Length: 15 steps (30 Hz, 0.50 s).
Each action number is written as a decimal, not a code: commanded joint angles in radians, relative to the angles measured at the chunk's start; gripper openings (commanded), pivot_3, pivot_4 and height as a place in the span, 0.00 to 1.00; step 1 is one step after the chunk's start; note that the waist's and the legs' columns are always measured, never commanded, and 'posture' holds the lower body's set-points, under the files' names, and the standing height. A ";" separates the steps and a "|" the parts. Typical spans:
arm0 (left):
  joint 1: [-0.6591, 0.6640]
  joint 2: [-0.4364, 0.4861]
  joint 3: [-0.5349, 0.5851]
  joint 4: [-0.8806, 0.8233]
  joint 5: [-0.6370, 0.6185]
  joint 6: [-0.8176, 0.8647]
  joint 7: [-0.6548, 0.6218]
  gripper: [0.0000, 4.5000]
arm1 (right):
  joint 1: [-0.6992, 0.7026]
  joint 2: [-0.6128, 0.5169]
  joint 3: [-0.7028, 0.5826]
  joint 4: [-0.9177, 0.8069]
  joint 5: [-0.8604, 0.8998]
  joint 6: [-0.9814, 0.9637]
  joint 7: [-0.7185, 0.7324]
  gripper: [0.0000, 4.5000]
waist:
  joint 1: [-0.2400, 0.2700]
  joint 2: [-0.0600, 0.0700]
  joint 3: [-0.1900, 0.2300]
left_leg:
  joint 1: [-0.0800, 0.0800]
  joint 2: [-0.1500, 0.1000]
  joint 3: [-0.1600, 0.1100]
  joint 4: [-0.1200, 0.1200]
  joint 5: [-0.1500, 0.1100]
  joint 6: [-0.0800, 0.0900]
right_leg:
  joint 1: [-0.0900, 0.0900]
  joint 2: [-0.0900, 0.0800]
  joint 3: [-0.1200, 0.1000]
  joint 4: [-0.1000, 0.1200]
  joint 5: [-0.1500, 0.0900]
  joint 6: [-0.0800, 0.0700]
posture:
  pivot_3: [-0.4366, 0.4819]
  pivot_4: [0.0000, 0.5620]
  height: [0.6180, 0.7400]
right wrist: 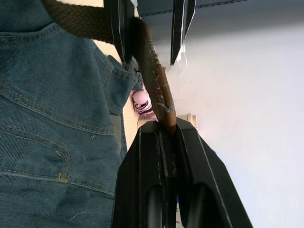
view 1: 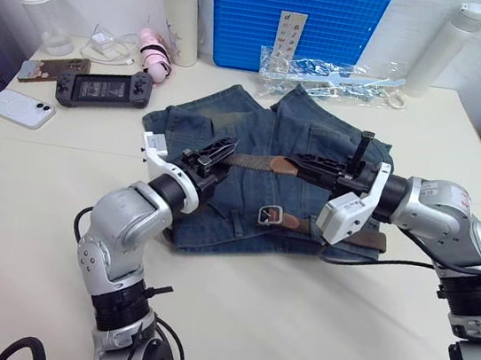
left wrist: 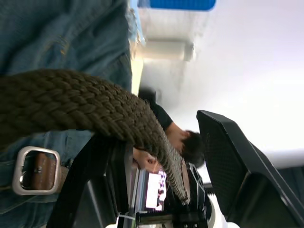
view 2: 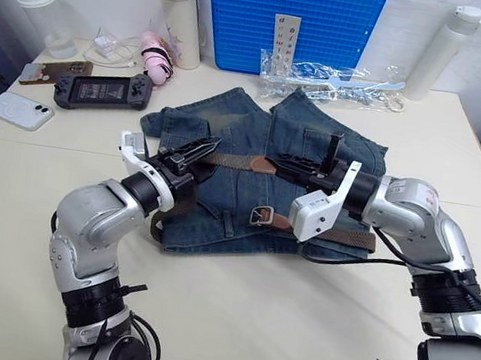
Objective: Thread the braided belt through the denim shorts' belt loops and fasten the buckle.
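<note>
From the head camera I have the denim shorts (view 1: 258, 182) spread flat at the table's (view 1: 308, 333) centre, the braided belt (view 1: 252, 160) stretched in the air above them between my two grippers. The left gripper (view 1: 217, 154) sits at the shorts' nine o'clock edge; its fingers stand apart with the strap passing between them. The right gripper (view 1: 310, 165) comes in from three o'clock, clamped on the belt's leather tip. The buckle (view 1: 271, 214) lies on the denim at six o'clock of the stretched strap, just beside a brown end of the belt. A blue tray (view 1: 298, 13) stands at twelve o'clock, a handheld console (view 1: 104, 88) and a white phone (view 1: 19, 108) at ten.

Left wrist camera: the woven strap arcs between my spread fingers (left wrist: 242, 166) — touching the near one, clear of the other — and the buckle shows on the denim below.

Right wrist camera: my fingers (right wrist: 142, 185) are pressed together on the reddish-brown tip (right wrist: 164, 102), the strap running on to the opposite gripper, denim beneath.
</note>
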 commanded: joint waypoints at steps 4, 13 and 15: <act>0.048 -0.066 -0.067 -0.098 -0.013 -0.062 0.059 0.53 | -0.011 0.007 -0.027 -0.018 -0.006 -0.005 -0.030 0.00 | 0.002 0.000 0.000 | 0.000 0.000 0.000 0.000 0.000 0.000 | 0.000 0.000 -0.001 0.000 0.000 0.000 | 0.48 0.27 0.58; 0.069 -0.057 -0.098 -0.106 -0.013 -0.072 0.082 0.53 | -0.012 0.015 -0.027 -0.017 -0.019 -0.003 -0.046 0.00 | 0.001 0.000 0.000 | 0.000 0.000 0.000 0.000 0.000 0.000 | 0.000 0.000 -0.001 0.000 0.000 0.000 | 0.48 0.27 0.58; 0.072 -0.051 -0.096 -0.099 -0.013 -0.063 0.084 0.41 | -0.010 0.015 -0.028 -0.021 -0.019 -0.001 -0.047 0.00 | 0.002 0.000 0.000 | 0.000 0.000 0.000 0.000 0.000 0.000 | 0.000 0.000 -0.001 0.000 0.000 0.000 | 0.48 0.27 0.58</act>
